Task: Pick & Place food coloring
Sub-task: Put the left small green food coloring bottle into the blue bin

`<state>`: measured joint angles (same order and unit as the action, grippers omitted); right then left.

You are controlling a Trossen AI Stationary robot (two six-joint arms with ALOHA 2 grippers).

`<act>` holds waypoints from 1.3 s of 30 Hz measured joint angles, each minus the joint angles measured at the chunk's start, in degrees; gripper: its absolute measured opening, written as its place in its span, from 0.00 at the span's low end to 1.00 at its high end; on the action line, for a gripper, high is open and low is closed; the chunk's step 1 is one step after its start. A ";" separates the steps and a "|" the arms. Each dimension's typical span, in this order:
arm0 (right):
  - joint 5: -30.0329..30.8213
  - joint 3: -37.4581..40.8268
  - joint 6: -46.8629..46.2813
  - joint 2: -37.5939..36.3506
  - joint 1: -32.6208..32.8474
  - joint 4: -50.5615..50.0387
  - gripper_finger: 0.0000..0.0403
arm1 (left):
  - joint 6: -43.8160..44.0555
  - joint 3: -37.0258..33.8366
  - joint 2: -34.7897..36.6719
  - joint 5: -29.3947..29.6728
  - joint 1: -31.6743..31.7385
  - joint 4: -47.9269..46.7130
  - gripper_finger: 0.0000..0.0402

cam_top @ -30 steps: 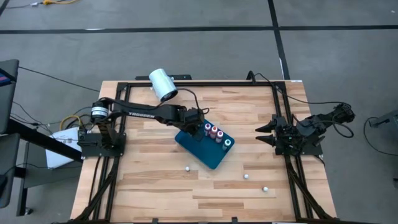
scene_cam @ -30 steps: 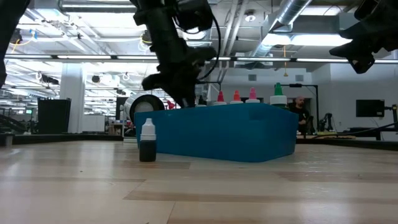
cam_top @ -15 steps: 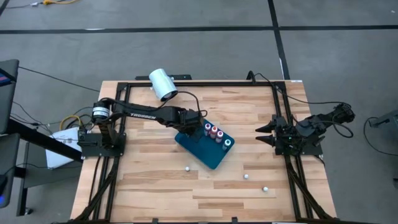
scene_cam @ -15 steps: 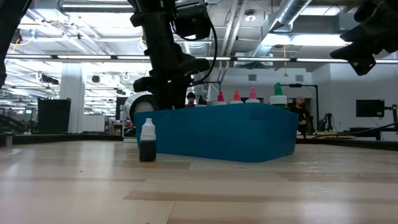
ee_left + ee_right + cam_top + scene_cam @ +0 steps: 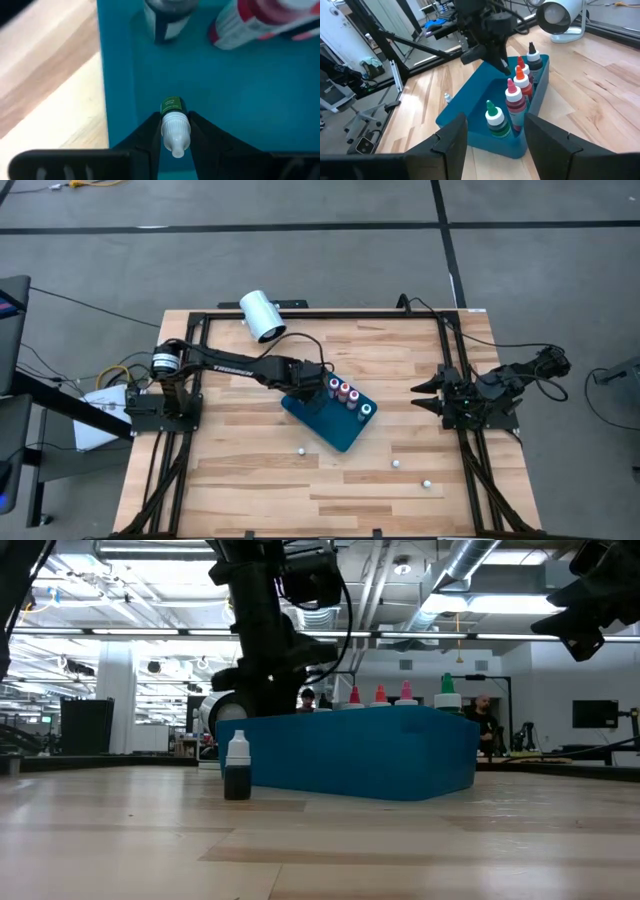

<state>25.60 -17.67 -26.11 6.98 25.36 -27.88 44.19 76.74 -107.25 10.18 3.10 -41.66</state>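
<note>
The left gripper (image 5: 175, 131) was clamped on a small food coloring bottle (image 5: 173, 125) with a green label and white cap, held low inside the teal tray (image 5: 338, 435), toward the tray's 10 o'clock end in the high view. Five more bottles (image 5: 512, 102) stood in a row along the tray's 1 o'clock wall: one dark-topped, three red, one green. Three others lay loose on the table (image 5: 250, 480) toward 6 o'clock of the tray (image 5: 298, 449), (image 5: 396, 463), (image 5: 426, 483). Judgement: the step was placement. To do it well, lower until the base sits flat on the tray floor, keep the bottle upright, part the fingers only then, and lift straight up so neither finger tips it or brushes the row. The right gripper (image 5: 425, 395) waited at the table's 3 o'clock edge, fingers spread and holding nothing.
</note>
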 joint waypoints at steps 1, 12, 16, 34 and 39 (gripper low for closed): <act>-0.02 0.00 0.00 0.02 -0.02 0.00 0.45 | 0.01 0.04 -0.55 -0.93 -0.07 0.31 0.19; 0.03 0.00 -0.46 0.02 -0.01 -0.05 0.45 | -0.25 0.49 -2.68 -1.22 -0.11 -1.08 0.19; 0.00 0.00 -0.46 0.02 -0.02 -0.24 0.45 | -0.36 0.49 -2.68 -0.64 -0.09 -1.00 0.19; 0.00 0.00 -0.46 0.02 0.00 -0.37 0.45 | -0.05 0.49 -2.68 -0.93 -0.03 -1.02 0.19; 0.00 0.00 -0.48 0.02 -0.01 -0.37 0.45 | 0.15 0.49 -2.68 -2.00 -0.09 -1.08 0.20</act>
<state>25.61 -17.67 -26.59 7.01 25.36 -28.25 44.34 77.23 -109.93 8.18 3.01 -42.74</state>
